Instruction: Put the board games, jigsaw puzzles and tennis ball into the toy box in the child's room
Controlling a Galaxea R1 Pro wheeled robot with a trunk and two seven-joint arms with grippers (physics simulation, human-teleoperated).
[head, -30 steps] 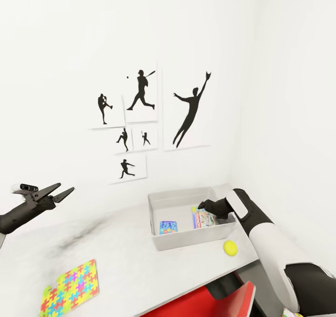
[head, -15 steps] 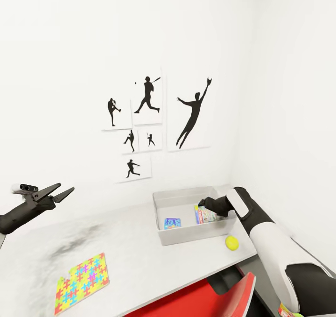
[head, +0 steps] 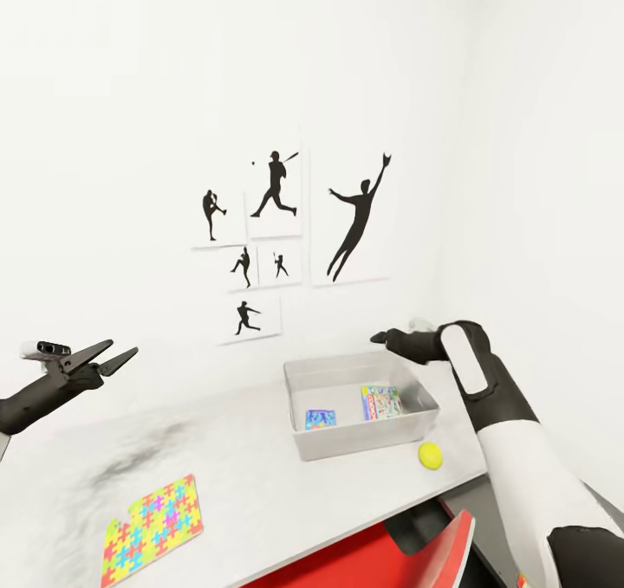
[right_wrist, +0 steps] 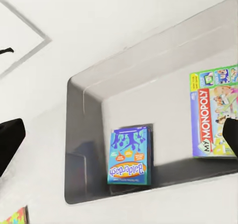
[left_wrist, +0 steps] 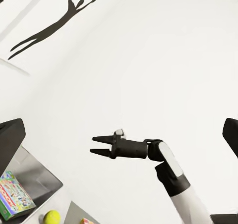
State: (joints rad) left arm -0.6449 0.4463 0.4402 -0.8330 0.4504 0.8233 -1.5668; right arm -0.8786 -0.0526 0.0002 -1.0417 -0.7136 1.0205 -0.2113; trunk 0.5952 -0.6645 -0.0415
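The light-grey toy box [head: 364, 446] stands on the pale table [head: 247, 471] near the right wall. Inside it lie two board games, a blue one [head: 320, 418] and a white-red Monopoly one [head: 380, 402]; both games [right_wrist: 128, 157] [right_wrist: 214, 117] also appear in the right wrist view. My right gripper [head: 379, 339] hovers open and empty above the box's far rim, seen side-on [left_wrist: 94, 145] from the left wrist. A yellow tennis ball [head: 429, 455] rests on the table just in front of the box. One multicoloured jigsaw puzzle [head: 152, 527] lies at the table's near left. My left gripper [head: 108, 358] hangs open at far left.
Black baseball silhouette pictures [head: 286, 233] hang on the white wall behind the table. A red chair [head: 381, 553] sits under the table's near edge. The right wall stands close to the box and my right arm.
My right gripper has let go of the Monopoly game and risen out of the toy box; the game now lies flat inside. The head view shifted slightly. The left arm is unmoved.
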